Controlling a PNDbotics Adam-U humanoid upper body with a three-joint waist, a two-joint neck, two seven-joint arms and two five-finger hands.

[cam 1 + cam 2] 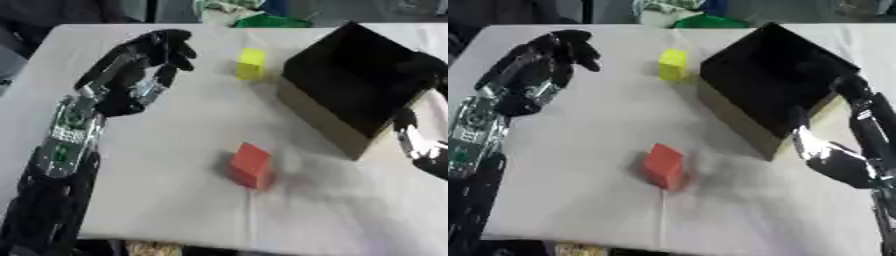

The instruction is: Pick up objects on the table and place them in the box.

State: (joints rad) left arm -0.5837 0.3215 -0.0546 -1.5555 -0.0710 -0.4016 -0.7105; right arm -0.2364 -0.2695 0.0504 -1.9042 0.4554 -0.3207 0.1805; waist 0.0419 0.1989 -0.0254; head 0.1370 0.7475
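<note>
A red block (251,165) stands on the white table (175,200), near the middle front. A yellow block (251,63) sits farther back, just left of the box. The box (354,85) is black inside with tan walls and lies tilted at the right. My left hand (144,65) hovers at the left, raised, fingers relaxed and slightly curved, holding nothing, a short way left of the yellow block. My right hand (837,162) sits at the box's right front corner, fingers spread along the box wall, holding nothing.
Green and white things (262,20) lie beyond the table's far edge. The table's front edge runs along the bottom of the view. Open tabletop lies between my left arm and the red block.
</note>
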